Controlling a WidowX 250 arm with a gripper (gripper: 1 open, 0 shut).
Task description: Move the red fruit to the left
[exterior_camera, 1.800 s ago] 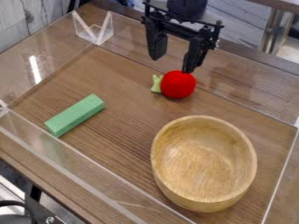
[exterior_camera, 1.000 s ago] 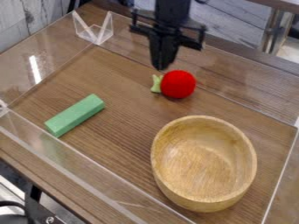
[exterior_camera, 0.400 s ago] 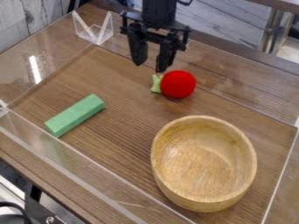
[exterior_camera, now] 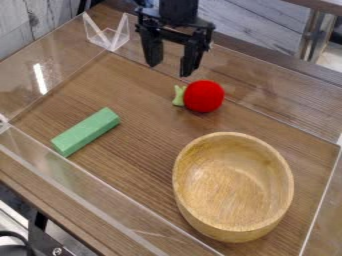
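Observation:
The red fruit [exterior_camera: 203,96] is a small red ball with a light-green leaf piece on its left side, resting on the wooden table near the back middle. My gripper [exterior_camera: 174,62] hangs pointing down just behind and to the left of the fruit, apart from it. Its two black fingers [exterior_camera: 152,50] stand spread wide with nothing between them.
A flat green rectangular block [exterior_camera: 86,131] lies at the left. A large wooden bowl [exterior_camera: 234,186] sits at the front right. Clear plastic walls [exterior_camera: 40,75] ring the table, and a clear folded stand [exterior_camera: 104,34] rests at the back left.
The gripper stayed open and drifted left, from above the fruit to behind its left side. The fruit, block and bowl have not moved.

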